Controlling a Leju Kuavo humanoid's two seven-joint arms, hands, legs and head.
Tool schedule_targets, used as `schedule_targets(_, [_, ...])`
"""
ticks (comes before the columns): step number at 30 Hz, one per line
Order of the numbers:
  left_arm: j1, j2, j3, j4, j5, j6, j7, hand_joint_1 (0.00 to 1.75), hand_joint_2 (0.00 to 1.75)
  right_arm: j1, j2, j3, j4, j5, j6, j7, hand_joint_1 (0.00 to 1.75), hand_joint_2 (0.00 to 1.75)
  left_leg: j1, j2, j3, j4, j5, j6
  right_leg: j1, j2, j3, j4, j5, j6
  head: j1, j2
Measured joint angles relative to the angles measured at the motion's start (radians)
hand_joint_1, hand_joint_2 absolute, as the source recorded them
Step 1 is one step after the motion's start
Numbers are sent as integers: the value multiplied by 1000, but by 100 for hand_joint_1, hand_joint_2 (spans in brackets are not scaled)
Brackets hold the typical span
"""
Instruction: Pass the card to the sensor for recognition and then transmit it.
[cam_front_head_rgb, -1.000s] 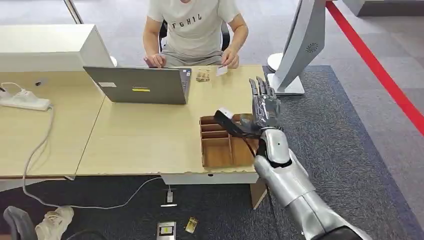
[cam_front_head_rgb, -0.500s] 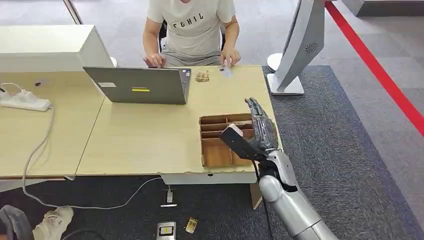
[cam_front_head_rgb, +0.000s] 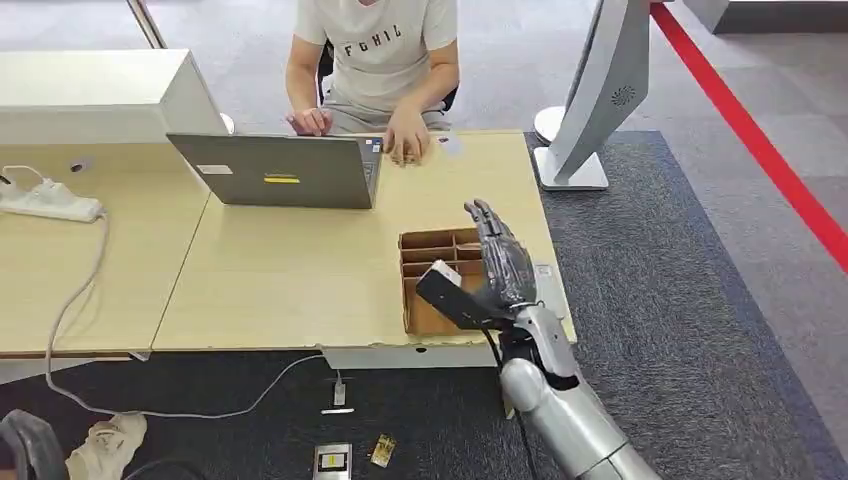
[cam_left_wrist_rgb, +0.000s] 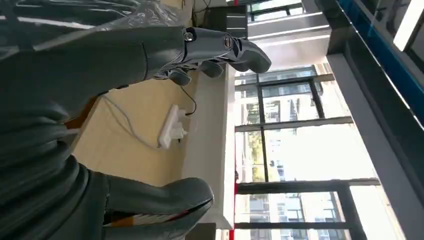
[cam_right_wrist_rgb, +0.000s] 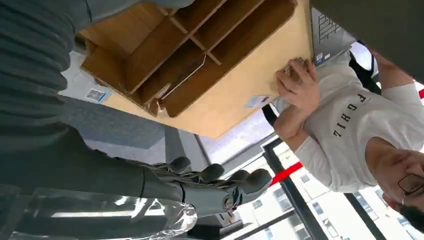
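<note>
- Desk (cam_front_head_rgb: 290, 270): pale wood, near edge running just below my right hand; dark carpet (cam_front_head_rgb: 660, 280) lies open off its right edge.
- Right hand (cam_front_head_rgb: 495, 275): raised over the near right corner of the desk, above the divider tray; fingers (cam_front_head_rgb: 490, 230) straight and held close together, thumb apart, nothing between them.
- Cardboard divider tray (cam_front_head_rgb: 430, 290): brown, several compartments, sitting close to the near edge of the desk; my right hand hides part of it.
- Card (cam_front_head_rgb: 449, 146): small and pale, flat on the far edge of the desk, just beside the person's hand (cam_front_head_rgb: 407, 140), well apart from my right hand.
- Laptop (cam_front_head_rgb: 280, 170): grey lid toward me, far left of the tray, with bare desk between the two.
- White sensor stand (cam_front_head_rgb: 600, 90): on the carpet off the far right corner of the desk.
- Left hand (cam_left_wrist_rgb: 125, 125): fingers (cam_left_wrist_rgb: 225, 50) curled slightly, thumb apart, holding nothing.
</note>
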Motion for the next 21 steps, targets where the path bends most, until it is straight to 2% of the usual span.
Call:
schedule_targets(6, [3, -3, -6, 0, -17, 0, 0, 0, 175, -38, 13, 14, 82, 46, -36, 24, 0, 175, 0, 0, 0, 0, 0, 0, 0, 0, 0, 0, 0, 0, 0, 0])
schedule_targets(16, [11, -10, -8, 0, -25, 0, 0, 0, 175, -71, 22, 24, 191, 62, -50, 39, 0, 175, 0, 0, 0, 0, 0, 0, 0, 0, 0, 0, 0, 0, 0, 0])
schedule_targets(21, [13, -35, -8, 0, -10, 0, 0, 0, 175, -91, 26, 29, 252, 68, -56, 39, 0, 175, 0, 0, 0, 0, 0, 0, 0, 0, 0, 0, 0, 0, 0, 0])
